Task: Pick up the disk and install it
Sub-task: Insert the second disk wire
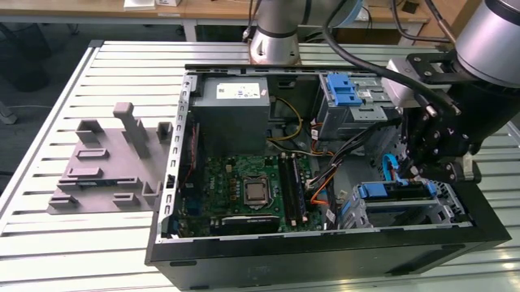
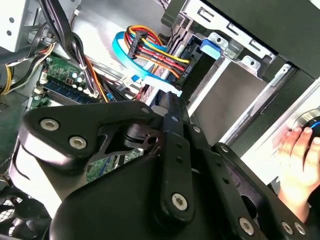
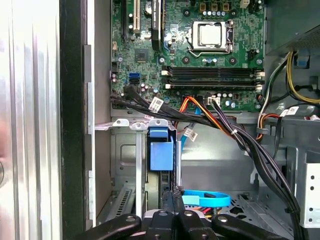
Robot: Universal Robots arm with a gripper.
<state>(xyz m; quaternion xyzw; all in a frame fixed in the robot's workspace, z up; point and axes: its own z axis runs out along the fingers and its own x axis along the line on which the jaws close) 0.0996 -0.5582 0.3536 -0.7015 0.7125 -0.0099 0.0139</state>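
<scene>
Slatted white table (image 1: 97, 243) carries an open computer case (image 1: 243, 267). Inside, at the exterior view's right near corner, the disk (image 1: 398, 196) sits in its drive cage, blue rail end showing. Just above it hangs the gripper (image 1: 416, 173), fingers pressed together, holding nothing.

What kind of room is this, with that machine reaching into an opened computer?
Likely a robotics lab or test workshop. An opened computer case lies on a slatted metal table, a robot arm reaches into it, and wooden desks stand behind.
</scene>
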